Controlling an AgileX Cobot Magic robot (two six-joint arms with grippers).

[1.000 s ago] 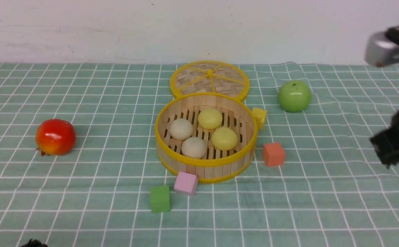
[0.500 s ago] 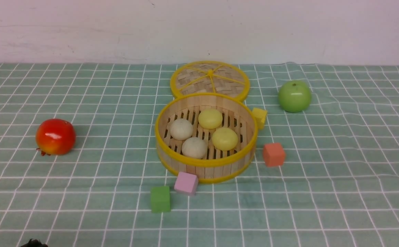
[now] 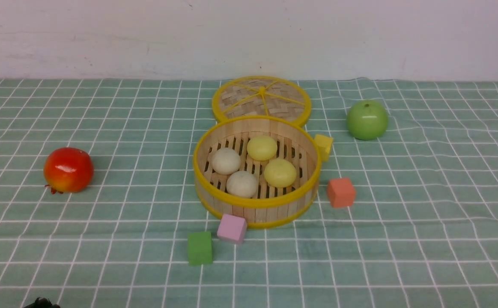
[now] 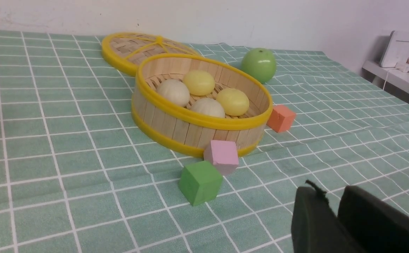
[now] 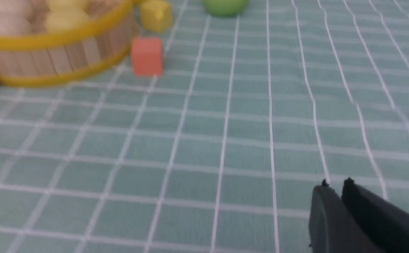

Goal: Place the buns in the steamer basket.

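1. The left hand (image 4: 334,200) shows only in its own wrist view, low over the green checked cloth (image 3: 403,239) on the desk; its two dark fingers stand slightly apart and grip nothing.
2. The right hand (image 5: 334,188) also shows only in its wrist view, fingers side by side, closed and empty, well apart from the basket.
3. No brand, label or writing can be read on anything.
4. The steamer basket (image 3: 256,204) stands mid-desk and holds all four buns (image 3: 253,167): two off-white on the robot's left side, two pale yellow on the right.
5. The woven lid (image 3: 260,99) lies flat just behind the basket, touching its far rim.
6. A pink cube (image 3: 232,228) touches the basket's front wall; a green cube (image 3: 200,247) sits just beside it.
7. An orange cube (image 3: 341,192) and a yellow cube (image 3: 324,145) sit by the basket's right side.
8. A green apple (image 3: 367,119) lies far right; a red fruit (image 3: 68,170) far left.
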